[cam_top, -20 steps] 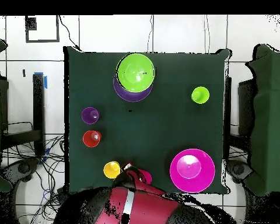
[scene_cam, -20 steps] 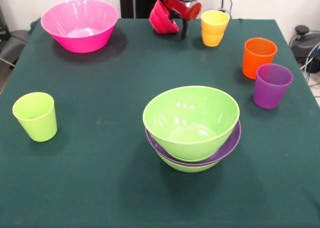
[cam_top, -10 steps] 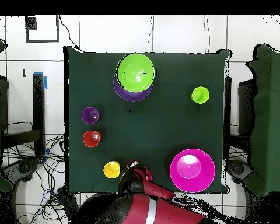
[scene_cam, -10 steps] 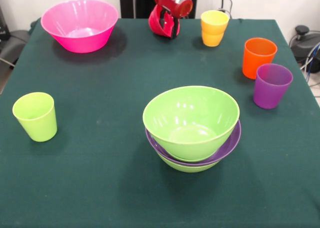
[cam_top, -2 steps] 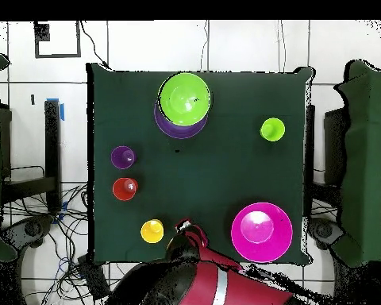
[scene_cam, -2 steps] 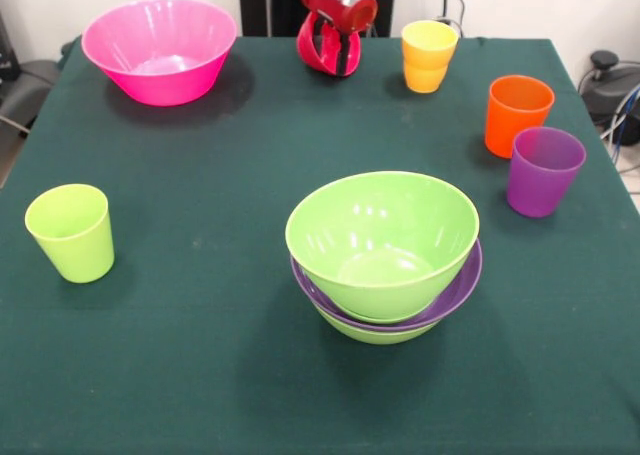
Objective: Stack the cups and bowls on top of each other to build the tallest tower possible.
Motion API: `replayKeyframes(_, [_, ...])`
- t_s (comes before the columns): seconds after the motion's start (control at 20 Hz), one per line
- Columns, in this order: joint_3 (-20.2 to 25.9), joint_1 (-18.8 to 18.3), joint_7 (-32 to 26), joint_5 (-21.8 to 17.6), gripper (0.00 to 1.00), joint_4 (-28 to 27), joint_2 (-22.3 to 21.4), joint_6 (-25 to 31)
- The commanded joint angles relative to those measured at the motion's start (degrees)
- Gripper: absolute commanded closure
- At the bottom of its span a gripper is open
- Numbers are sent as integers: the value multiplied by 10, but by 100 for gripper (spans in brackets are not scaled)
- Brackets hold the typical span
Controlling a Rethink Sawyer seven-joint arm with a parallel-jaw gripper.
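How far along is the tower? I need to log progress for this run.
Done: a nested stack of a lime green bowl, a wide purple bowl and another green bowl beneath. In hand: the gripper holds the small red bowl at the far edge. Left: the big pink bowl and the lime, yellow-orange, orange and purple cups, all standing apart.

The front camera sat across the table [scene_cam, -2 steps: 200, 375] from the arm, raised and angled down — close enough that the cloth filled most of its frame. The overhead camera looked straight down from higher up, taking in the whole table [cam_top, -2 steps: 217, 183] and surrounding floor [cam_top, -2 steps: 257, 48] — both shared the tabletop.
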Motion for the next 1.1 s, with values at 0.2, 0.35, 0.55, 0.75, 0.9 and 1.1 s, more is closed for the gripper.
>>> replayKeyframes(0.2, [53, -4, 52, -22, 0, -50, 26, 42])
replayKeyframes(0.35, [52, -5, 52, -24, 0, -51, 29, 41])
replayKeyframes(0.55, [50, -4, 53, -25, 0, -52, 31, 40])
replayKeyframes(0.75, [46, -1, 55, -21, 0, -54, 32, 39])
replayKeyframes(0.9, [44, -5, 60, -18, 0, -63, 47, 30])
replayKeyframes(1.1, [48, -13, 77, -10, 0, -63, 57, 17])
